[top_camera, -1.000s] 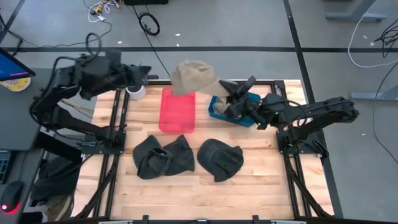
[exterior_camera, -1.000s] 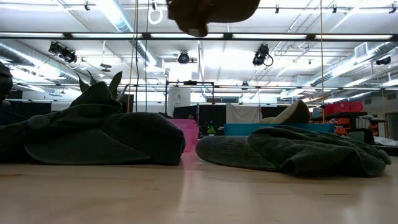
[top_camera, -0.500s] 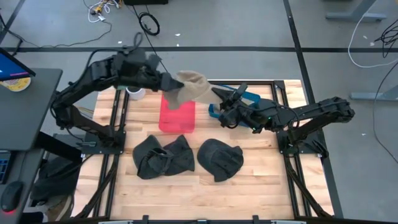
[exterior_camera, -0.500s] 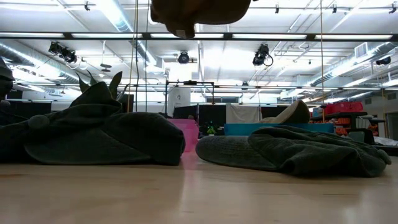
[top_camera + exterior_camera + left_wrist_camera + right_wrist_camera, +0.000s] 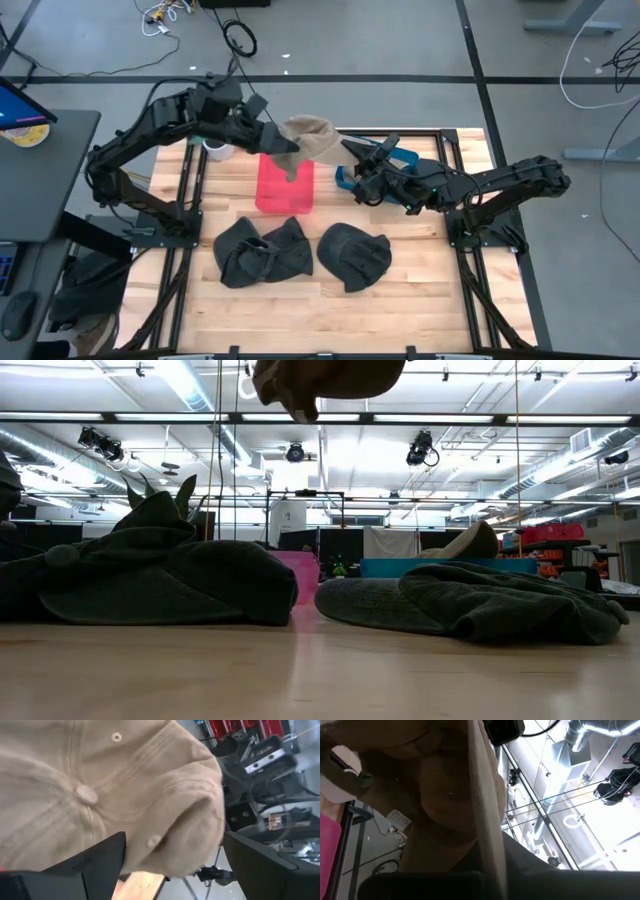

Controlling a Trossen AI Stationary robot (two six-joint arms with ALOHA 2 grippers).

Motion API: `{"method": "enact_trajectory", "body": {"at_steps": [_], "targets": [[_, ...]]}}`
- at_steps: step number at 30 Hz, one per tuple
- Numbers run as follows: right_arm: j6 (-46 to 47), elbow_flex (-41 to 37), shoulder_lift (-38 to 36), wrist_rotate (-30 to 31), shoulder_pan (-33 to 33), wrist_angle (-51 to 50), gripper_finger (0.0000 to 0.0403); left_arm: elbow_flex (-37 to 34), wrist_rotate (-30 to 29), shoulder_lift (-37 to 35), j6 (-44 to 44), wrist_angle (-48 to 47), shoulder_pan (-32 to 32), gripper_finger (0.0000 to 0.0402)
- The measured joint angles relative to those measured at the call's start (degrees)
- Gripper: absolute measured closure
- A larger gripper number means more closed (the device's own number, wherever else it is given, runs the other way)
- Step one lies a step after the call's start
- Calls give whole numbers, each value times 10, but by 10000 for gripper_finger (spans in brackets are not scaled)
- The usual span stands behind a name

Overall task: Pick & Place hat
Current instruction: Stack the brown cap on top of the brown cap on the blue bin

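Note:
A tan hat (image 5: 308, 138) hangs in the air over the pink bin (image 5: 284, 186); the low view shows its underside (image 5: 325, 378) at the top. My right gripper (image 5: 352, 168) is shut on it from the table's right. My left gripper (image 5: 286, 154) reaches in from the left and is open, its fingers standing on either side of the hat's crown (image 5: 100, 785). Two dark hats (image 5: 262, 250) (image 5: 353, 256) lie flat on the near half of the table. My right gripper pinches the edge of the tan hat's brim (image 5: 489, 845) between its two fingers, coming roughly level from the table's right. The hat hangs lifted clear, above the pink bin. My left gripper: I cannot tell whether its open fingers touch the crown.
A blue bin (image 5: 400, 176) stands right of the pink bin, under my right arm. A white cup (image 5: 218, 150) sits at the table's far left. The dark hats (image 5: 150, 572) (image 5: 470, 600) fill the near part of the table in the low view.
My left arm has swung from the table's far left corner toward the right, bringing its gripper up to the tan hat. My right gripper has moved a little toward the left with the hat, which stays lifted over the pink bin.

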Motion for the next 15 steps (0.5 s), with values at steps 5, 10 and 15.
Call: {"method": "enact_trajectory", "body": {"at_steps": [5, 10, 15], "targets": [[5, 0, 0, 1, 2, 0, 387, 0, -64, 16, 46, 15, -1, 80], [21, 0, 0, 10, 2, 0, 387, 0, -92, 24, 74, 34, -8, 166], [40, 0, 0, 11, 2, -1, 387, 0, -79, 23, 93, 43, -8, 322]]}}
